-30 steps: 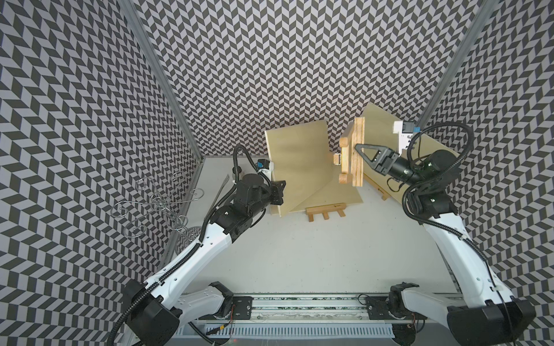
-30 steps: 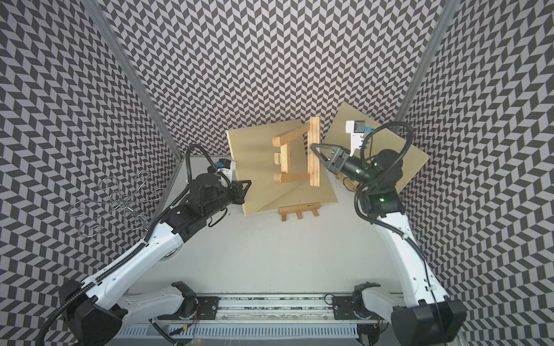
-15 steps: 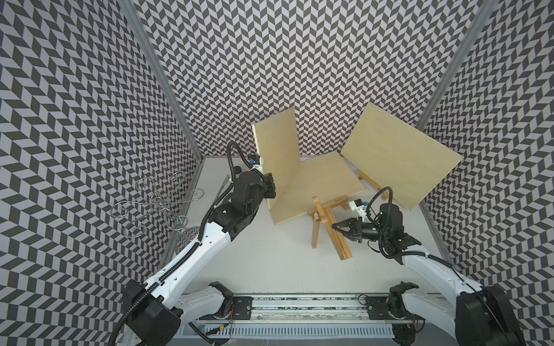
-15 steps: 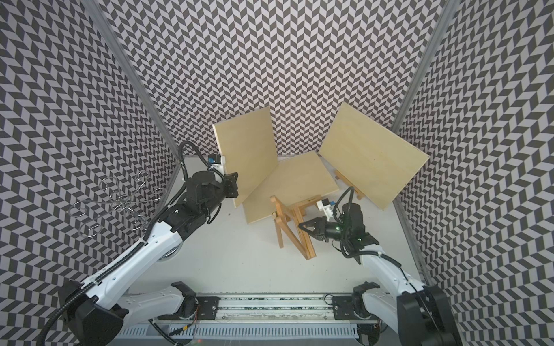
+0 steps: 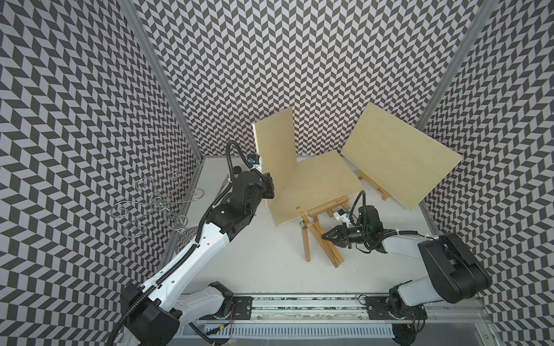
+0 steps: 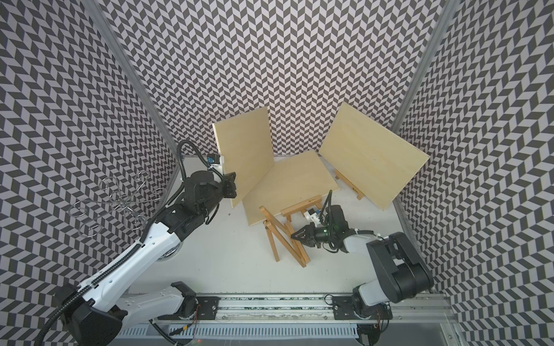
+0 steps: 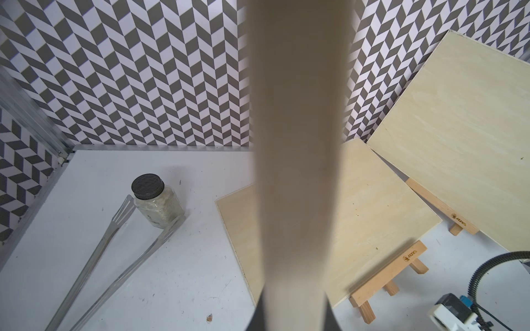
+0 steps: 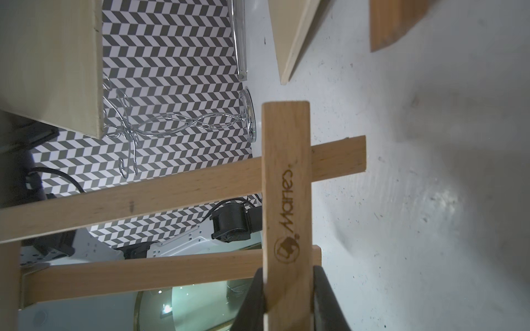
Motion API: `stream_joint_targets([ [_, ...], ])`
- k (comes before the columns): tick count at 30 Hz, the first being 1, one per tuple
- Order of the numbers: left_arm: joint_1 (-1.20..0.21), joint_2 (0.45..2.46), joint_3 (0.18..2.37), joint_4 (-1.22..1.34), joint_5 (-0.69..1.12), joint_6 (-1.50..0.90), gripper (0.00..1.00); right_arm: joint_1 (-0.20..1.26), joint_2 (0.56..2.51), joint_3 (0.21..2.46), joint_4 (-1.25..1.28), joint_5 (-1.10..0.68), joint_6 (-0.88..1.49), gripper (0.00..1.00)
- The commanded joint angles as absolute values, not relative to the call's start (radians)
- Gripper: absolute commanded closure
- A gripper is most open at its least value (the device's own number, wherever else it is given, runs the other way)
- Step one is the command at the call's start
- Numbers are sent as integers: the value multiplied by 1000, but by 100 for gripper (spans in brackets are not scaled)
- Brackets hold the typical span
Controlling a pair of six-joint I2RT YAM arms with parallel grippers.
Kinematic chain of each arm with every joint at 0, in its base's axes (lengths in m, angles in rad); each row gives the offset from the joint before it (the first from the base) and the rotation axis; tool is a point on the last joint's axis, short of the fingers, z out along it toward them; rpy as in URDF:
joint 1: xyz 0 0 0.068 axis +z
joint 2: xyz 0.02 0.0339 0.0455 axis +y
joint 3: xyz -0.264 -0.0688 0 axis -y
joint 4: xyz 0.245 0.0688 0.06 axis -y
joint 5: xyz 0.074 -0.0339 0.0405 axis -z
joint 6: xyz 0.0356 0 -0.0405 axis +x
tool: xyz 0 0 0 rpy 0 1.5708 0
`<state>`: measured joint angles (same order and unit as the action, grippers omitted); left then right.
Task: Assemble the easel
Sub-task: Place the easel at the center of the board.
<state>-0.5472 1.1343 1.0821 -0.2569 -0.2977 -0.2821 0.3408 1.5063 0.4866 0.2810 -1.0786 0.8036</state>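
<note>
Gripping the easel [image 5: 306, 239] by its flat bar w/ the burnt-in logo, the R pincer [image 5: 325, 237] has both jaws pressed against the wood; the R wrist view shows this clearly. The easel is mid-counter [image 5: 254, 269], just in front of the flat board [image 5: 317, 185], legs splayed. Can't tell if its feet touch the counter.

L pincer [image 5: 269, 191] is closed on one edge of the held board [image 5: 277, 155], near a lower corner. That board is roughly upright, towards the back wall, beside the flat board's L end.

A third board [image 5: 401, 155] leans tilted at R rear, w/ another small easel [image 5: 373, 187] under it. Wire rack [image 5: 159, 206] stands by the L wall. Jar [image 7: 156, 200] sits btwn the tips of the tongs [image 7: 114, 258] on the counter.
</note>
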Motion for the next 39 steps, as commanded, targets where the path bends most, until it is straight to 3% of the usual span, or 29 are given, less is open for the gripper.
stream_joint_targets([
  [1,-540,1105,1133,-218,-379,-235,100,369,1535,572,433,-1117,732,100],
  [12,-527,1091,1245,-315,-537,-235,100,400,1766,656,648,-1193,807,100],
  [20,-521,1080,1266,-333,-531,-236,100,399,1874,680,597,-1227,710,100],
  [24,-522,1079,1272,-334,-518,-241,100,397,1886,703,361,-1106,481,100],
  [39,-522,1097,1275,-328,-485,-235,100,336,1729,618,136,-777,374,100],
])
